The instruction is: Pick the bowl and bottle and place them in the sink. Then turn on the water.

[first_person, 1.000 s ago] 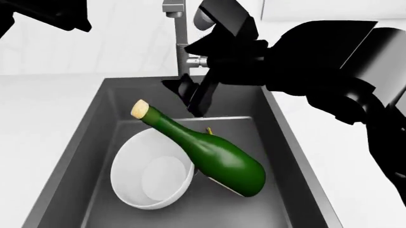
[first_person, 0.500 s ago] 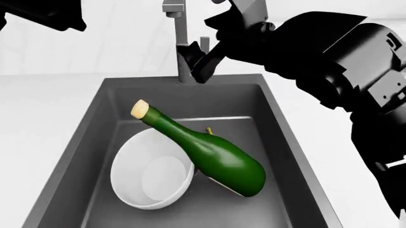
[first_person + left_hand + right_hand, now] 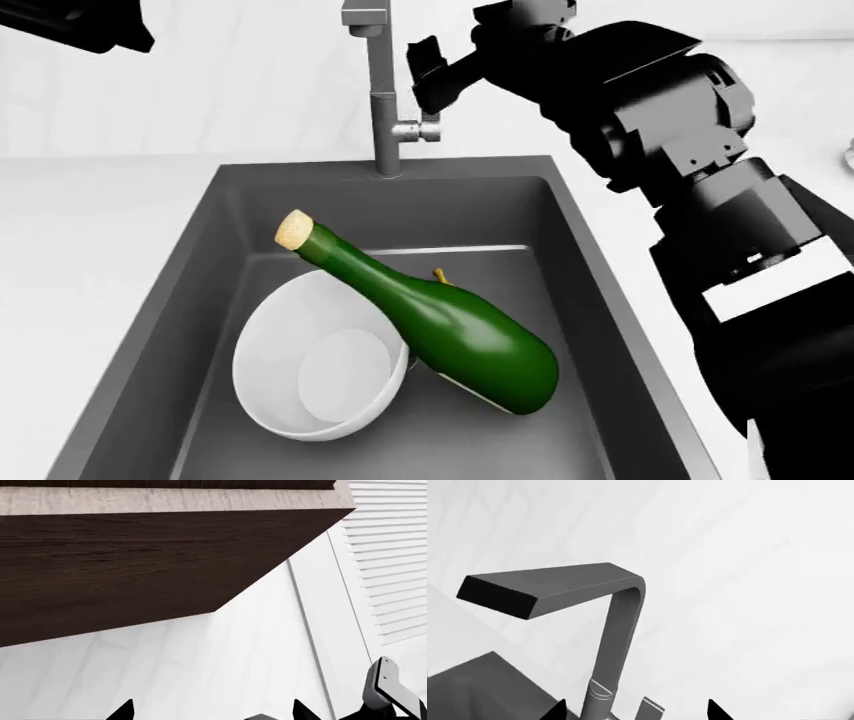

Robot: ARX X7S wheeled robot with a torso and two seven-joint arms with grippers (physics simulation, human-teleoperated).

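Note:
The white bowl (image 3: 314, 375) lies tilted in the dark grey sink (image 3: 594, 270). The green bottle (image 3: 454, 325) rests across its rim, cork (image 3: 294, 230) toward the back left. My right gripper (image 3: 434, 85) is open just right of the faucet (image 3: 383, 100), above its side lever (image 3: 427, 128). In the right wrist view the lever (image 3: 651, 709) stands between the gripper's (image 3: 635, 712) spread fingertips, next to the faucet column (image 3: 617, 645). No water shows at the spout (image 3: 540, 592). My left gripper (image 3: 212, 712) is open on nothing, facing a wall.
White counter (image 3: 94, 230) runs on both sides of the sink, with a white wall (image 3: 240, 70) behind it. My left arm (image 3: 74, 25) sits high at the far left. A dark wood cabinet (image 3: 133, 565) hangs in front of the left wrist camera.
My right gripper has moved from above the sink to beside the faucet, above the lever. The bowl and bottle have not moved.

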